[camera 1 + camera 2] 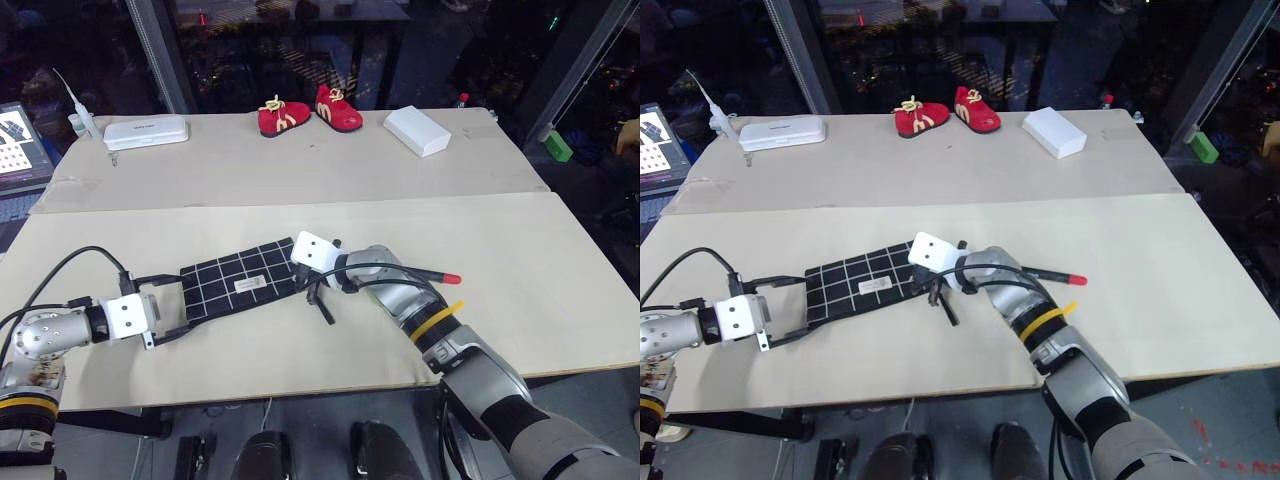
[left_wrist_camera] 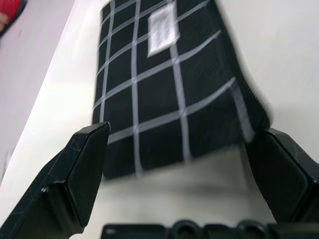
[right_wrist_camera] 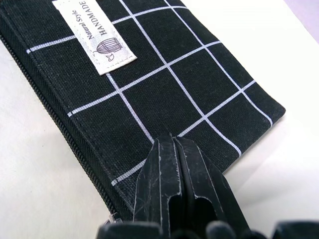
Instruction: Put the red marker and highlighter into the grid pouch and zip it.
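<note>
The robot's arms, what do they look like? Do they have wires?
Both arms are shiny silver-grey metal with yellow bands and loose black cables. Each wrist carries a white boxy block. The left gripper and the right gripper each have two black fingers, chunky and angular up close.

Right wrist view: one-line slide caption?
Right gripper, jaws shut, over the zipper-end corner of the grid pouch, which it holds off the table with its white label up.

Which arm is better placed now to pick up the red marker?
Right, probably. The red marker lies on the table beside the right arm. But the right end effector is shut at the grid pouch; the left end effector is open at its far end.
</note>
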